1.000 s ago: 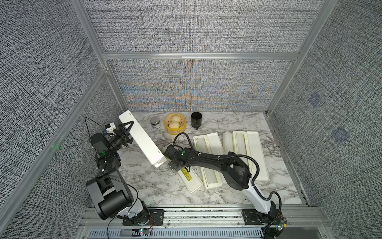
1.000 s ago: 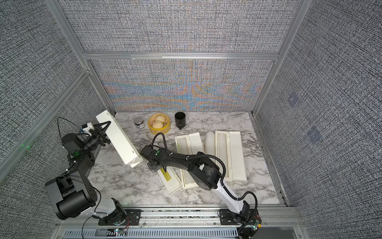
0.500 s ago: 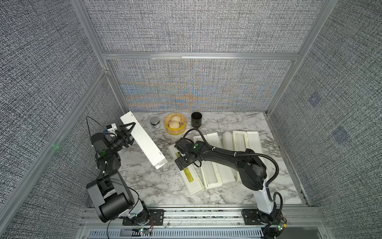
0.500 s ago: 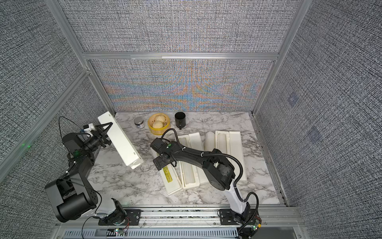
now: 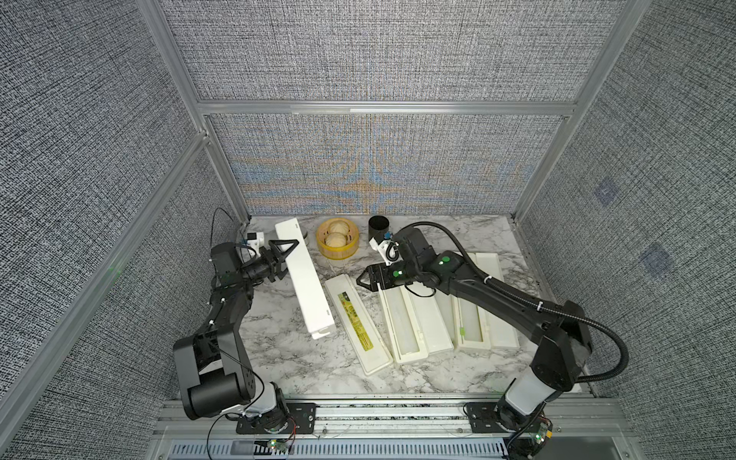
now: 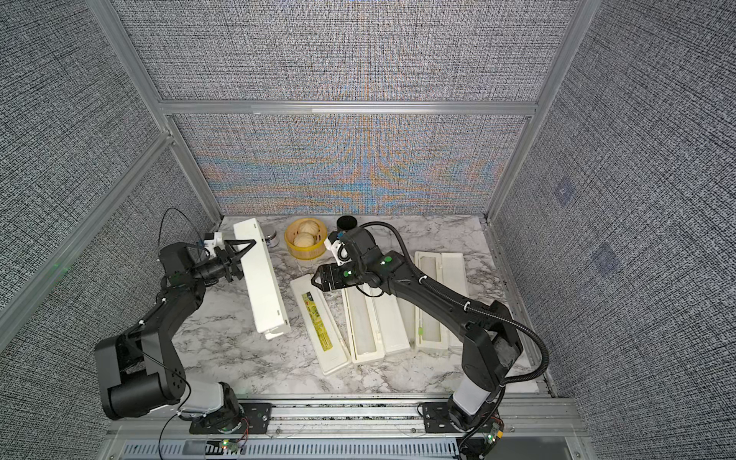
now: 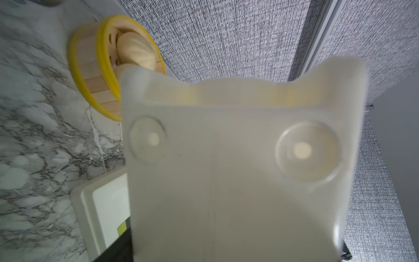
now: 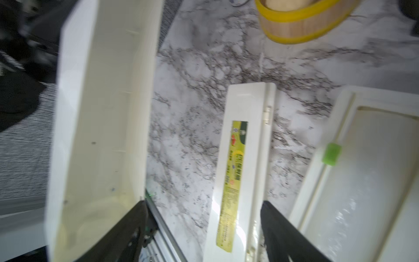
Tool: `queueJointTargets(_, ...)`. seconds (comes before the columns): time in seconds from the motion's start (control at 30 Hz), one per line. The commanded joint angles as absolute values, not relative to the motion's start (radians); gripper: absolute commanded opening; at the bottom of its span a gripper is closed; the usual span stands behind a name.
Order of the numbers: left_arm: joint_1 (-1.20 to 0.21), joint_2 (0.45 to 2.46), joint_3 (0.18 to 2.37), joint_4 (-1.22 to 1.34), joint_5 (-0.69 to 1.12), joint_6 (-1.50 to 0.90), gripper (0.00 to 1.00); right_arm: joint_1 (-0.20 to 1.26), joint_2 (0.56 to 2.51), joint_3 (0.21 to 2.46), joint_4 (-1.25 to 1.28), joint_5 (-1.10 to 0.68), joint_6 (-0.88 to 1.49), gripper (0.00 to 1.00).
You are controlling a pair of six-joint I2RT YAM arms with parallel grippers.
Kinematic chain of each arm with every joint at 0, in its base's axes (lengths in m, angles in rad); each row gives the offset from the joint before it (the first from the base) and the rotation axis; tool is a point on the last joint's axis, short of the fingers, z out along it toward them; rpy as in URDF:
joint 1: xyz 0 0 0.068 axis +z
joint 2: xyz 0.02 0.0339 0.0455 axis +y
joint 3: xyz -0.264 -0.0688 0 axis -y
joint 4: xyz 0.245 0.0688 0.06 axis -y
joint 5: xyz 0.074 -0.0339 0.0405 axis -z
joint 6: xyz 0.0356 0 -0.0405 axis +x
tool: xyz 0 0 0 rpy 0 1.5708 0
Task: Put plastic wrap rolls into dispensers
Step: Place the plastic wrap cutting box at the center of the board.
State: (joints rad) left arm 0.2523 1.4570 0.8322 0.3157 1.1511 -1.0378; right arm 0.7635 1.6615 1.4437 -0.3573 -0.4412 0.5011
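Gripping the white box (image 5: 306,286) near its 12 o'clock end, left tool (image 5: 287,258) is clamped; right tool (image 5: 360,279) gapes empty. Looks light, stiff, slick; grab mid-length.

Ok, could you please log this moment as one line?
left gripper: grips raised dispenser | right gripper: open, empty, near labelled box

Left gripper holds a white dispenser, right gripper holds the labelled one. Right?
Not the right gripper: in the right wrist view its jaws stand open over the labelled dispenser, which lies on the table. The left gripper does hold the white dispenser.
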Motion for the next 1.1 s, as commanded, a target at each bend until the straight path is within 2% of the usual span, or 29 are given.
queueJointTargets(0.0, 0.210, 1.472, 0.846, 0.361, 1.161, -1.025, 0.72, 0.767, 1.681, 1.433, -0.126, -0.666, 0.658, 0.78)
queueJointTargets(0.27, 0.106, 1.497, 0.843, 0.483, 1.174, -1.087, 0.74, 0.810, 1.813, 1.442, 0.199, -0.829, 0.906, 0.72)
queueJointTargets(0.43, 0.085, 1.530, 0.825, 0.635, 1.181, -1.187, 0.74, 0.833, 1.868, 1.455, 0.319, -0.870, 1.009, 0.62)
queueJointTargets(0.57, 0.077, 1.581, 0.809, 0.935, 1.206, -1.390, 0.76, 0.832, 1.895, 1.447, 0.386, -0.884, 1.065, 0.44)
queueJointTargets(0.77, 0.077, 1.705, 0.797, 1.399, 1.209, -1.706, 0.76, 0.826, 1.910, 1.441, 0.410, -0.887, 1.092, 0.09)
queueJointTargets(0.83, 0.077, 1.710, 0.799, 1.398, 1.212, -1.708, 0.79, 0.819, 1.900, 1.431, 0.415, -0.882, 1.099, 0.02)
queueJointTargets(0.93, 0.078, 1.680, 0.802, 1.309, 1.213, -1.654, 0.86, 0.803, 1.878, 1.403, 0.402, -0.849, 1.100, 0.00)
queueJointTargets(1.03, 0.078, 1.598, 0.817, 0.982, 1.202, -1.424, 0.91, 0.786, 1.843, 1.365, 0.386, -0.810, 1.097, 0.00)
queueJointTargets(1.07, 0.079, 1.561, 0.833, 0.791, 1.192, -1.301, 0.93, 0.780, 1.832, 1.358, 0.364, -0.799, 1.088, 0.00)
